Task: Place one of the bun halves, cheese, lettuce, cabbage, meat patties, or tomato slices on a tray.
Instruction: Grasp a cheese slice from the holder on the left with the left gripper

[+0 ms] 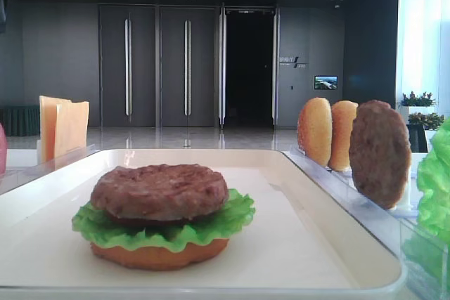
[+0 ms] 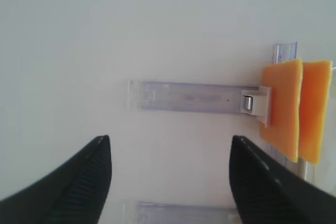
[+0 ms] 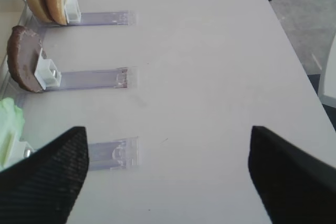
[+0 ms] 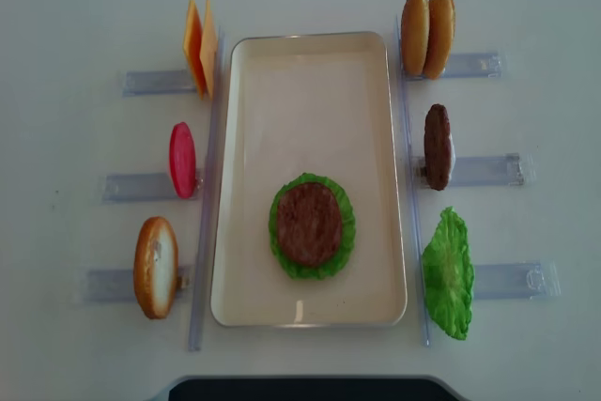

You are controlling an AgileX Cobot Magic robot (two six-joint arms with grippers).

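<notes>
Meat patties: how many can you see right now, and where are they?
2. One meat patty lies on the lettuce of the stack on the tray. The other meat patty stands upright in the middle holder right of the tray. None appears hidden.

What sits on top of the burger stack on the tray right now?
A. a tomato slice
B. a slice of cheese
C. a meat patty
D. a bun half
C: a brown meat patty tops the stack, lying on lettuce on the tray, while the cheese stands in its holder beside the tray.
</notes>
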